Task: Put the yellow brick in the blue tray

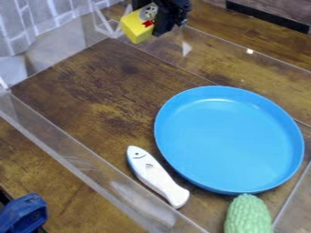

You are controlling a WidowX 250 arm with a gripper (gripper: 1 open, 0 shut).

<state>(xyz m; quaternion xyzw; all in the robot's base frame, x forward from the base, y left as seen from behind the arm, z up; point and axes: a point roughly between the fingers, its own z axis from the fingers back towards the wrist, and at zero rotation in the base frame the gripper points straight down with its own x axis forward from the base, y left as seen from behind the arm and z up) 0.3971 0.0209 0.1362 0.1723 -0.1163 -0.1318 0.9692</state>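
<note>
Yellow brick [136, 25] up off the counter [109, 100], near the top edge of the view, at the far end of the clear-walled enclosure. Tool [155, 20] clamped tight on the brick's right side, jaws closed down onto it, brick hanging out to the left of the dark fingers. Exact contact faces hard to make out, probably a pinch across a narrow edge or stud rather than the full body (view cropped at the top, fingers dark against the background). Blue tray [231, 138] well apart from the brick, lower right on the counter, bare inside. White fish-shaped toy [158, 176] just beside the tray's left rim, green textured item [249, 216] at its lower edge, neither inside it. Likely a light, rigid plastic block: stiff, no give under the jaws, smooth faces that could slip or swivel if held off-centre. Best taken across two flat opposite faces near the middle; with the present off-centre hold, a risk of tilt during the carry. Nothing fragile about it, so a short drop into the tray should be harmless. Transport to the tray not yet done.
</note>
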